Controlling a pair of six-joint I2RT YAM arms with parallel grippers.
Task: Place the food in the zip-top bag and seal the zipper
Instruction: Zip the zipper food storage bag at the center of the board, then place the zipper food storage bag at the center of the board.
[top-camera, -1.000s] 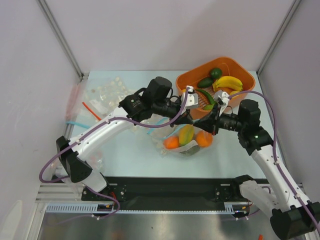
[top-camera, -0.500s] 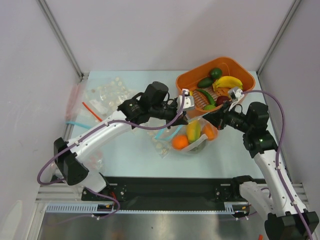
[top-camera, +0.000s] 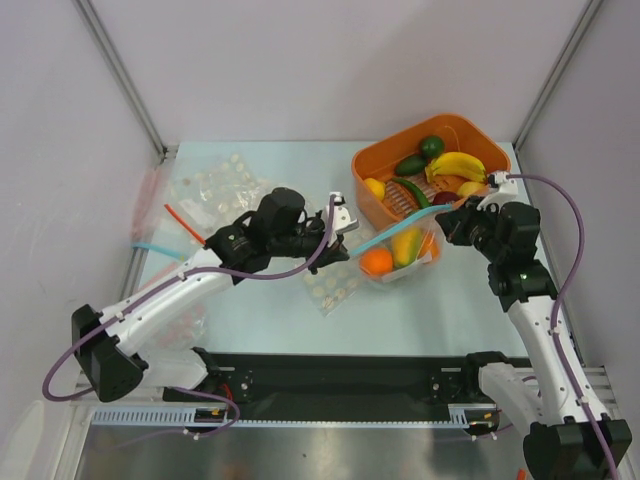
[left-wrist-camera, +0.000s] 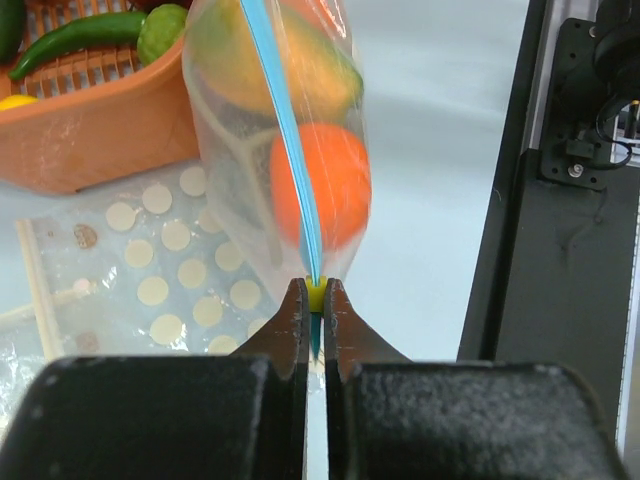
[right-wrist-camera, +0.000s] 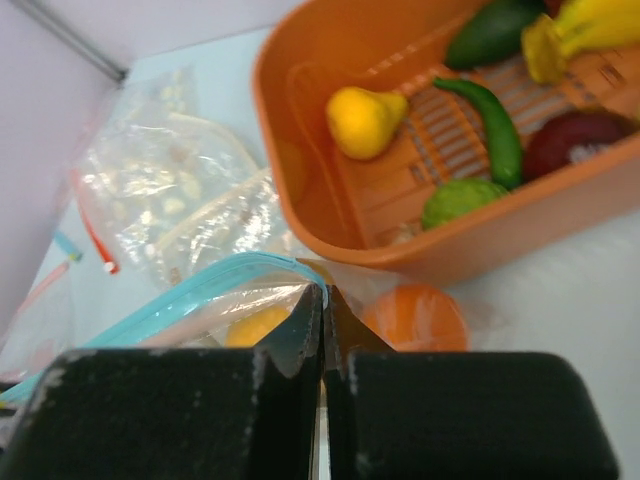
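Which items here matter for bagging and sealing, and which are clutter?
Job: zip-top bag, blue zipper, orange and mango inside, left gripper and right gripper pinching the zipper.
Clutter: dotted bags, red-strip bag.

Seen from the left wrist, the zip-top bag (left-wrist-camera: 235, 200) is smeared with blur and runs off the top edge, its orange (left-wrist-camera: 335, 185) and mango (left-wrist-camera: 310, 70) only soft shapes behind plastic. The zipper (left-wrist-camera: 281, 130) vanishes between the pinched tips of the left gripper (left-wrist-camera: 316, 298), where a small yellow speck (left-wrist-camera: 316, 292) cannot be identified. The orange basket (left-wrist-camera: 90, 130) is cropped at the corner. From the right wrist, the black body of the right gripper (right-wrist-camera: 324, 300) masks the lower frame. Bananas (right-wrist-camera: 590, 25) and avocado (right-wrist-camera: 490, 30) are cut by the top edge, and the far bags (right-wrist-camera: 170, 190) are out of focus. From above, the right gripper's fingertips are partly hidden behind its body.
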